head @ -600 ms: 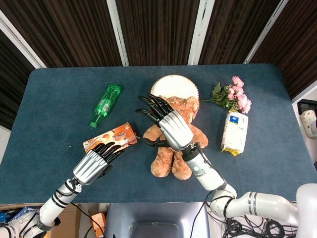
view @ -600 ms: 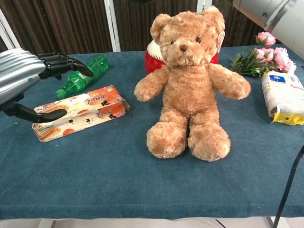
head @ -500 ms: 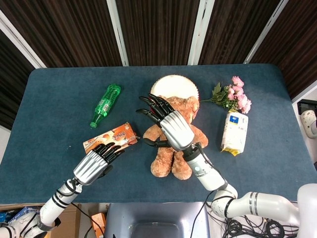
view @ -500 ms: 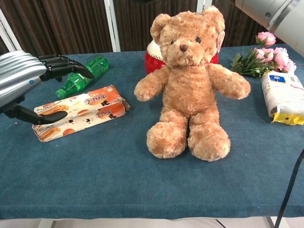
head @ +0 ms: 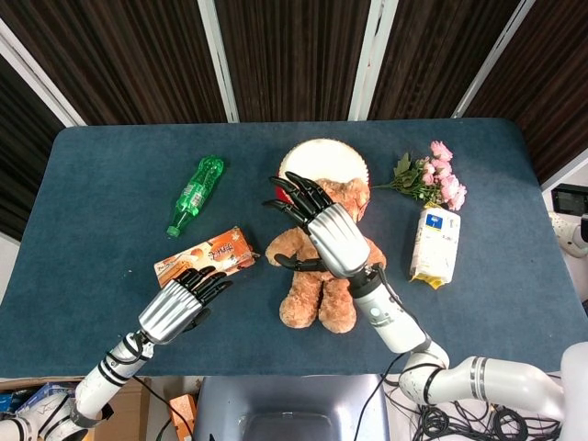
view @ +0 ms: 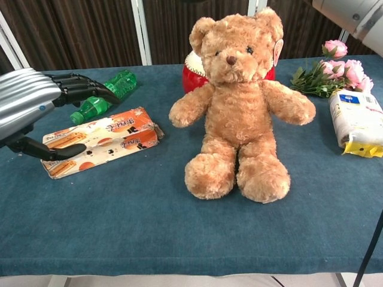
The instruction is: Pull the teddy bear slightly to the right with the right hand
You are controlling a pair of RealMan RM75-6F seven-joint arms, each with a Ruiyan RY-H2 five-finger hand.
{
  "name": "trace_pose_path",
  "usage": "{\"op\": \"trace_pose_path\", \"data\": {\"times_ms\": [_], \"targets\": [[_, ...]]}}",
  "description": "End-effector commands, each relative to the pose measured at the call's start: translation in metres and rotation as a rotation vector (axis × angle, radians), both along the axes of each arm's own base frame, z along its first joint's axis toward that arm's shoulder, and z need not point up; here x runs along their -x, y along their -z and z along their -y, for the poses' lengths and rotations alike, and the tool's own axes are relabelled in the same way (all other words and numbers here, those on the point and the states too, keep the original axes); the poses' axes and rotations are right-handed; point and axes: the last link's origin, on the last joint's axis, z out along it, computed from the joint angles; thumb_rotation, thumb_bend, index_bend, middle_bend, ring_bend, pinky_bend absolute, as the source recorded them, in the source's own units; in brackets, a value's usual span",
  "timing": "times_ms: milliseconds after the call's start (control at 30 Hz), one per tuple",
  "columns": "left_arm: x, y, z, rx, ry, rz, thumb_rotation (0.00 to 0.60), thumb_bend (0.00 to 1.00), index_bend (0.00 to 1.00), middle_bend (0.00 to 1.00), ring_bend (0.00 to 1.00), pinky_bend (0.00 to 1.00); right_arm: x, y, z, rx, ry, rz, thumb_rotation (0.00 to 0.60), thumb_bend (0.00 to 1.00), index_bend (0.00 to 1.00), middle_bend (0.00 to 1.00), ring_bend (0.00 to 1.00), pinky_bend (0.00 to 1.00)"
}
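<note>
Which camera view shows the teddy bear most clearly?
The chest view: the teddy bear sits upright, facing the camera, fully visible. In the head view the right hand above it hides most of its head and chest, leaving mainly the legs visible.

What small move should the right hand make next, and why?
Probably move further right, away from the teddy bear, still open. The right hand hovers above the bear with fingers spread; in the chest view nothing touches the bear, so pulling right cannot start yet.

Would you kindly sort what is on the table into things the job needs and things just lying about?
Needed: teddy bear; right hand.

Lying about: green bottle; orange snack box; pink flowers; white packet; red drum; left hand.
</note>
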Motion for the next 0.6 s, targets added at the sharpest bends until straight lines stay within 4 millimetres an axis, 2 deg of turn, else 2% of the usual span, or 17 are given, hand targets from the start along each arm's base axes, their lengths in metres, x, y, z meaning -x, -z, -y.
{"op": "trace_pose_path", "data": {"times_ms": [33, 167, 267, 433, 600], "targets": [[0.007, -0.005, 0.001, -0.01, -0.024, -0.018, 0.6, 0.3, 0.26, 0.26, 0.22, 0.38, 0.006, -0.001, -0.005, -0.028, -0.004, -0.001, 0.6, 0.09, 0.27, 0.08, 0.03, 0.15], [0.025, -0.023, 0.007, -0.058, -0.099, -0.048, 0.6, 0.3, 0.26, 0.25, 0.23, 0.38, 0.022, -0.007, -0.018, -0.056, -0.018, -0.034, 0.6, 0.09, 0.27, 0.08, 0.03, 0.15], [0.047, -0.043, 0.014, -0.189, -0.155, -0.117, 0.6, 0.3, 0.27, 0.26, 0.24, 0.38, 0.045, -0.014, -0.033, -0.059, -0.012, -0.098, 0.6, 0.09, 0.27, 0.08, 0.03, 0.15], [0.085, -0.062, 0.041, -0.277, -0.327, -0.073, 0.6, 0.3, 0.29, 0.28, 0.25, 0.38, 0.092, -0.027, -0.064, -0.017, -0.031, -0.192, 0.6, 0.09, 0.28, 0.08, 0.03, 0.15], [0.113, -0.063, 0.069, -0.274, -0.4, -0.087, 0.6, 0.3, 0.29, 0.28, 0.25, 0.39, 0.147, -0.037, -0.098, 0.011, -0.013, -0.297, 0.6, 0.09, 0.28, 0.08, 0.03, 0.15]]}}
